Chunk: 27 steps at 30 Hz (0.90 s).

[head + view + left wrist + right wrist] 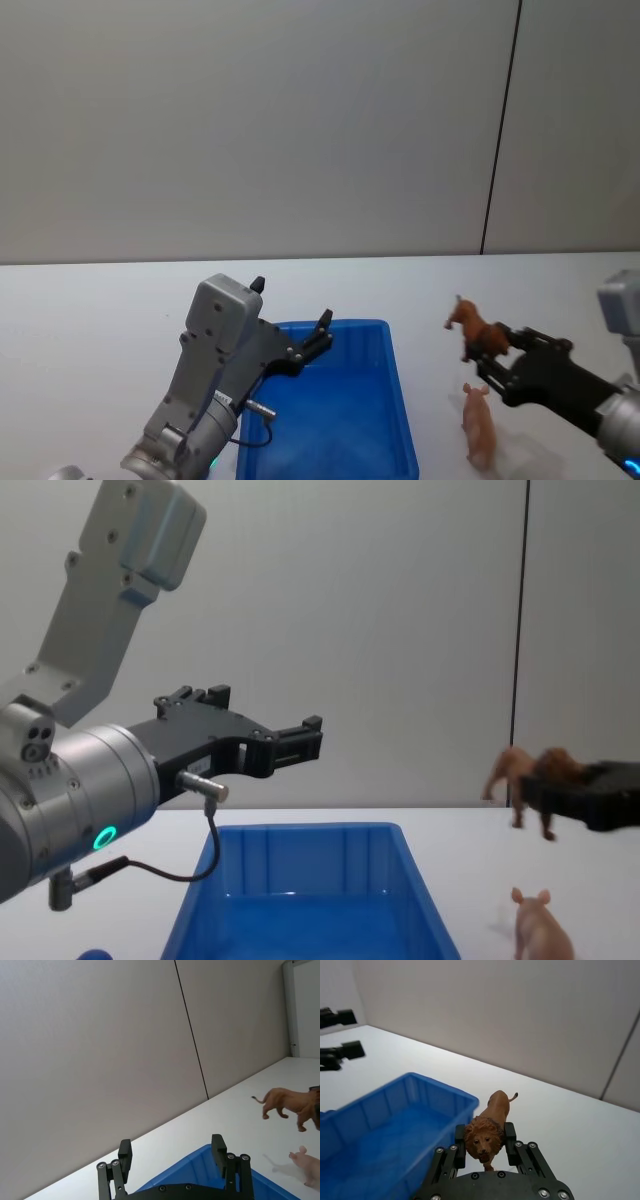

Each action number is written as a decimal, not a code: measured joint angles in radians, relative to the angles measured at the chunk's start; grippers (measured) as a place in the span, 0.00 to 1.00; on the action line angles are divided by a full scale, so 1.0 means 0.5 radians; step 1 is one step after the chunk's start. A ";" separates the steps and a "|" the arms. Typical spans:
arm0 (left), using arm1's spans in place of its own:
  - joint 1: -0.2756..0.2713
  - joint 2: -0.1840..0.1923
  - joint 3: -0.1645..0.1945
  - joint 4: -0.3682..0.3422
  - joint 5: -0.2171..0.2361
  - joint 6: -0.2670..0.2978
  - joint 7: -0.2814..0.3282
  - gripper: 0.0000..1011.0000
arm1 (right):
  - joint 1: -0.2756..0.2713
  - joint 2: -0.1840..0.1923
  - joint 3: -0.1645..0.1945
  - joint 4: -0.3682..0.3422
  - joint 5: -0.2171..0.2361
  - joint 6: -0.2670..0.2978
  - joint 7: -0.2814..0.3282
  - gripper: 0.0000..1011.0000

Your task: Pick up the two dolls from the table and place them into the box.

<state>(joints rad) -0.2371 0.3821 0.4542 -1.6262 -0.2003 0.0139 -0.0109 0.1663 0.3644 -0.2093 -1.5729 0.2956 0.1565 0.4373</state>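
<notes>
While raised, right gripper (484, 1132) clamps lion (496, 1107)

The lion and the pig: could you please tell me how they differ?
The lion is brown with a darker mane; the pig is pale pink. The lion is clamped in the right end effector, off the table; the pig stands free on it. Both are small toy animals outside the blue box, on its right; the open left end effector hovers above it.
</notes>
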 joint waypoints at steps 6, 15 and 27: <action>0.000 0.000 0.000 0.000 0.000 0.000 0.000 0.99 | 0.107 -0.081 -0.059 0.054 -0.017 0.065 0.125 0.43; 0.000 0.000 0.000 0.000 0.000 0.000 0.000 0.99 | 0.238 -0.208 -0.157 0.190 -0.037 0.156 0.269 0.43; 0.000 0.000 0.000 0.000 0.000 0.000 0.000 0.99 | 0.315 -0.283 -0.221 0.312 -0.032 0.204 0.335 0.73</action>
<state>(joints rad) -0.2371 0.3821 0.4542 -1.6262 -0.2004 0.0138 -0.0109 0.3238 0.2231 -0.3200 -1.4170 0.2795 0.2583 0.6050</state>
